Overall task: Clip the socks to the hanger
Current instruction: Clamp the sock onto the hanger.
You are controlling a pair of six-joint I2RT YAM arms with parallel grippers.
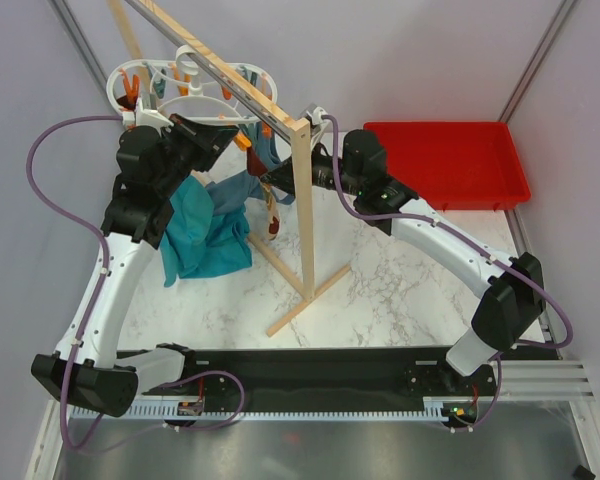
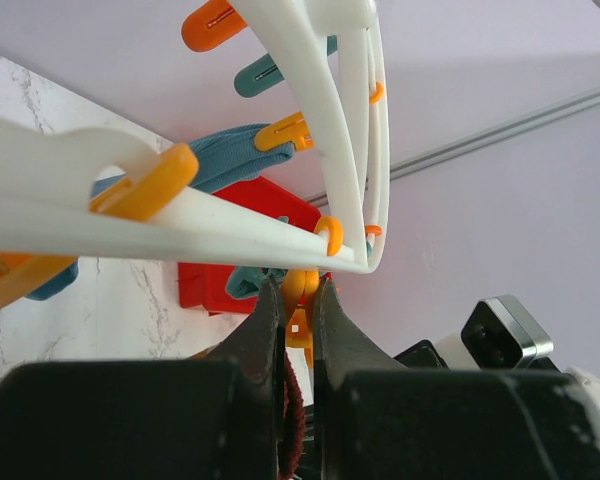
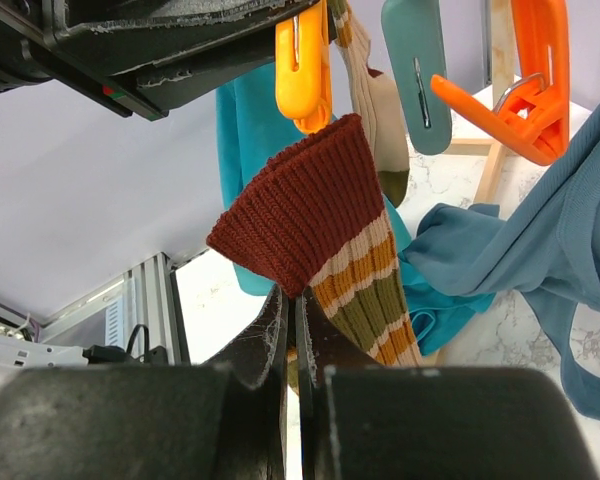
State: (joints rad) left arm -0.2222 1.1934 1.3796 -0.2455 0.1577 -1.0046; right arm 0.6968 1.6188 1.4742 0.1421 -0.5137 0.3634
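Hanger (image 2: 315,100) sits at 11 o'clock in the top view. Left gripper (image 2: 298,292): jaws squeezing an orange clip (image 3: 302,60). Right gripper (image 3: 295,300): jaws pinching the striped sock (image 3: 320,210), cuff raised to the clip's tip at 12 o'clock. This sock looks not yet clipped. Second sock (image 3: 375,110) hangs behind, probably already clipped but unconfirmed.

White hanger (image 2: 180,225), orange clips (image 3: 302,70), sock (image 3: 320,215) maroon cuff w/ tan/green stripes, teal cloths (image 1: 205,235), red tray (image 1: 445,165)
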